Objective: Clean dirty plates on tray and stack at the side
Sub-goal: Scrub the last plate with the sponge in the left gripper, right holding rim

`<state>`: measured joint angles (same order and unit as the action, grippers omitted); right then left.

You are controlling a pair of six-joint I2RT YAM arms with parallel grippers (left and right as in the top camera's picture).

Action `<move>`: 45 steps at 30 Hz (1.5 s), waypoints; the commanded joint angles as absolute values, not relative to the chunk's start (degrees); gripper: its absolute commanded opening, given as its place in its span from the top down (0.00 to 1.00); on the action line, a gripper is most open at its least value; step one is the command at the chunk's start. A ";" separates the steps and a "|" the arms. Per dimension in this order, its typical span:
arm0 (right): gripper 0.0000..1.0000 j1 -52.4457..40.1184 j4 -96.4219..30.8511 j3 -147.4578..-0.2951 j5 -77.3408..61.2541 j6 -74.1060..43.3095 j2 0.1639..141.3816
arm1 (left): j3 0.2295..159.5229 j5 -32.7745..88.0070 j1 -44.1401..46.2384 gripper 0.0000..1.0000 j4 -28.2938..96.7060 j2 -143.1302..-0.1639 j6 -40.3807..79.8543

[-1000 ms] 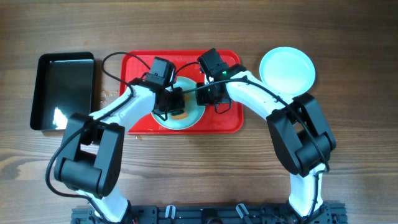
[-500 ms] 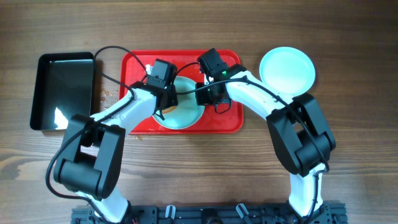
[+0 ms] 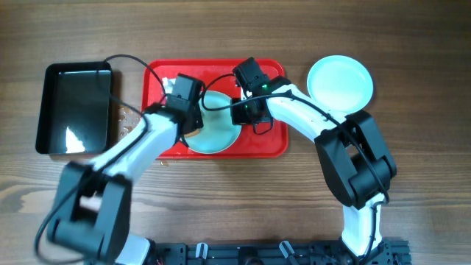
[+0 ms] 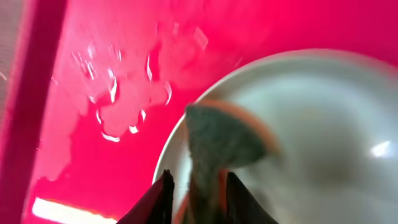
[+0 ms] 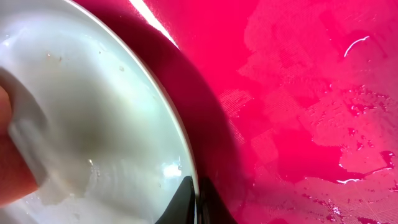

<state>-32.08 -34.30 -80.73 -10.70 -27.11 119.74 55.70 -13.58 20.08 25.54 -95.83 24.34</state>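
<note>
On the red tray [image 3: 158, 79] lies a pale mint plate [image 3: 221, 134]. My right gripper [image 3: 245, 112] is shut on the plate's right rim; in the right wrist view its fingertips [image 5: 198, 183] pinch the plate's edge [image 5: 93, 112] over the wet tray [image 5: 298, 93]. My left gripper [image 3: 193, 124] is at the plate's left rim. In the left wrist view a grey-green sponge with an orange edge [image 4: 224, 134] sits between the left gripper's [image 4: 196, 180] jaws, over the plate [image 4: 323, 124] and the tray [image 4: 93, 74]. A second, clean-looking plate [image 3: 339, 82] rests on the table right of the tray.
A black rectangular pan [image 3: 76, 107] stands left of the tray. Small water drops lie on the wood between the pan and the tray. Water drops [image 4: 115, 93] cover the tray floor beside the plate.
My left arm has swept the sponge from the middle of the plate to its left rim and is blurred with motion. The right gripper and the plate have stayed put.
</note>
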 commanded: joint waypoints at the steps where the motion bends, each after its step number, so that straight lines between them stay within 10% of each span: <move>1: 0.96 -32.40 -35.14 -79.75 -8.97 -27.14 123.35 | 55.77 -10.66 19.77 0.72 25.04 -89.93 24.45; 45: 0.96 -32.40 -35.16 -79.75 -8.99 -27.14 123.35 | 56.47 -5.80 17.82 0.70 28.47 -95.77 21.26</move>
